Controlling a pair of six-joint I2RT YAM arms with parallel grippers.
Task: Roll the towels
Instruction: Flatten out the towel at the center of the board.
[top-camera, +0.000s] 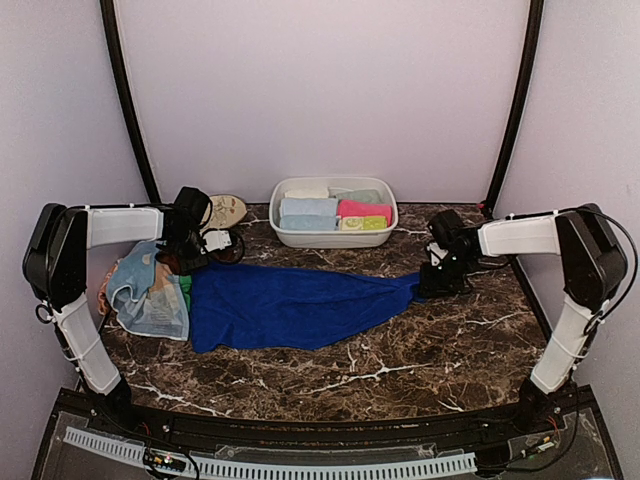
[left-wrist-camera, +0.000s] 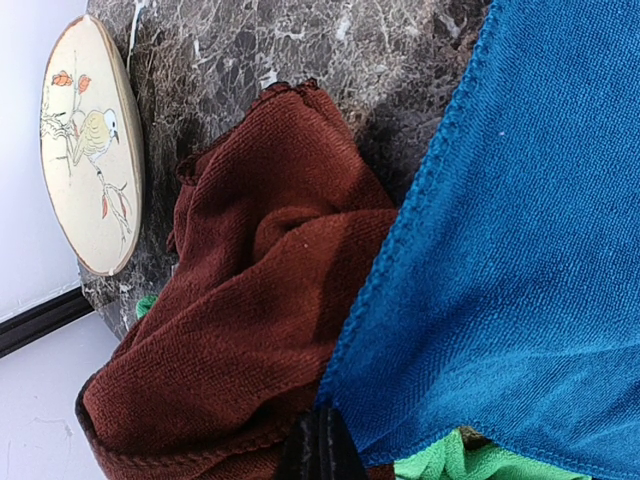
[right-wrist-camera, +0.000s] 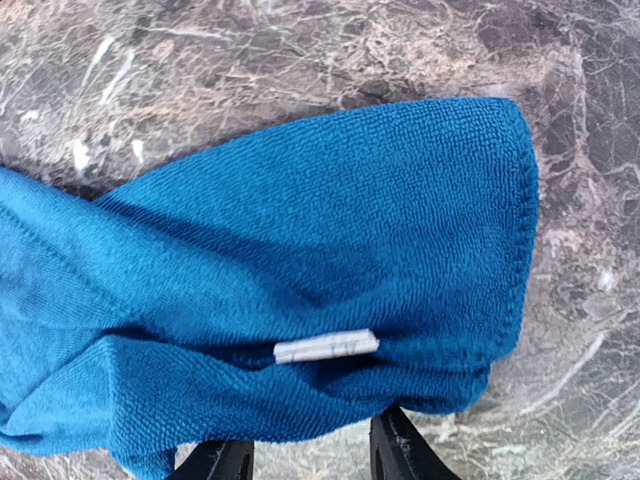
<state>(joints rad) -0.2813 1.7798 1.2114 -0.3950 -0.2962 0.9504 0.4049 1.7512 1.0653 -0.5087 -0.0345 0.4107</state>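
Marble-veined desk lies bare at the near edge, and I take it to be the working ground where a flattened cloth can be rolled. Just beyond it the blue towel is drawn out in a long band from left to right, tapering to a point at its right end. That shape suggests it is being pulled taut between the two arms to take out wrinkles before rolling.

The right hand sits at the narrow end, fingers part-way apart, with the folded hem and its white label right at their tips. Whether they pinch the cloth or merely touch it I cannot tell. The left hand is closed tight at the towel's far-left corner. Its wrist view shows the hem running straight into its tip, so it appears to anchor that corner.

Under and beside that corner lies the waiting heap: a crumpled brown towel, a green towel peeping from beneath the blue, and a dotted towel by the left edge. They are loose, not yet rolled.

Farther back the plate rests near the left hand, no part of the job. At the rear wall the tub holds finished rolls side by side, pale blue, pink and green among them. It looks like the place for each done towel.
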